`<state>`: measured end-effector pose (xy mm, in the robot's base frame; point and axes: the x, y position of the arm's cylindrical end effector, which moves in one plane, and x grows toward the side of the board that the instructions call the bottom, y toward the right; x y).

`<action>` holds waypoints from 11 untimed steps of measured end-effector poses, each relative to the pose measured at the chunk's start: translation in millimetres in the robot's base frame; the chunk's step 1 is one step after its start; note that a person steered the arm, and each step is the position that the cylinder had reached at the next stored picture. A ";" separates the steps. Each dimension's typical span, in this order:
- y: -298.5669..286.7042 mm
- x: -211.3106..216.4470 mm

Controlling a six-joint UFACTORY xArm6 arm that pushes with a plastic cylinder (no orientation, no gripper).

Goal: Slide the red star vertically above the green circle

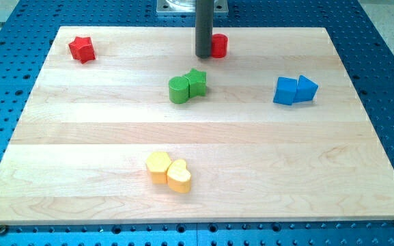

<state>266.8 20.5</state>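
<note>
Parking my tip (203,56) bare, touching 1 red block (219,45), far from red star (82,49); we risk shoving the wrong 1 twd green circle (179,90).

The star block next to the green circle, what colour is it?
Green, like the green circle it touches; the green star shows in the camera view.

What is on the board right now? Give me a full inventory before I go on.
red star: 1, red, top left corner of the board
red block: 1, red, top centre, partly hidden behind the rod, round shape
green circle: 1, green, centre, touching the green star
green star: 1, green, just right of the circle
blue blocks: 2, blue, right side, touching
yellow blocks: 2, yellow, bottom centre, touching
board: 1, pale wood
my tip: 1, dark rod, just left of the red block
</note>
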 end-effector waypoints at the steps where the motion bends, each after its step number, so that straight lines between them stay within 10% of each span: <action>1: -20.8 -20.5; 3: 77.6 -4.6; 7: -300.7 -42.2; 9: -222.6 25.8; 11: -210.8 -3.1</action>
